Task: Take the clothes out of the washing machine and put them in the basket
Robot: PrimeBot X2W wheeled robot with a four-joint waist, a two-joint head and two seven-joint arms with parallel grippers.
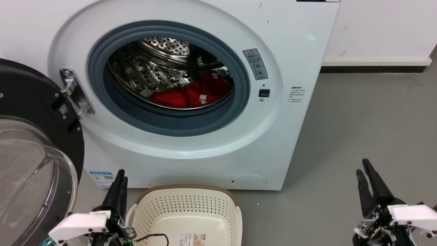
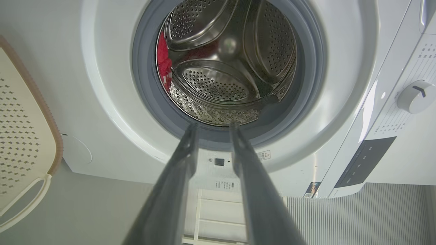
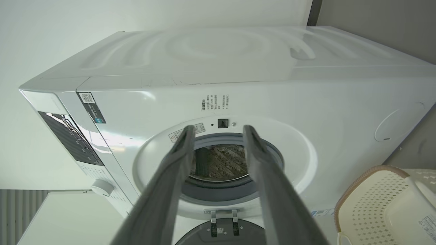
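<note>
Head view: one washing machine, one basket before it, one heap of clothes inside it. Both parted and empty: left pincer, right pincer, outside the machine, well apart from the clothes.

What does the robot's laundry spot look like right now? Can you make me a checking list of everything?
Surface: grey floor, smooth, no puddles seen.
Job's things: washing machine with its door swung open to the left; red clothes lying at the bottom of the drum; basket on the floor in front of the machine, no clothes seen in it.
Clutter: nothing seen.
Grippers: left claw open and holding nothing, just left of the basket; right claw open and holding nothing, over the floor on the right.
Cables: thin black cable looping from the left arm over the basket.
Surroundings: white wall with dark skirting.
</note>
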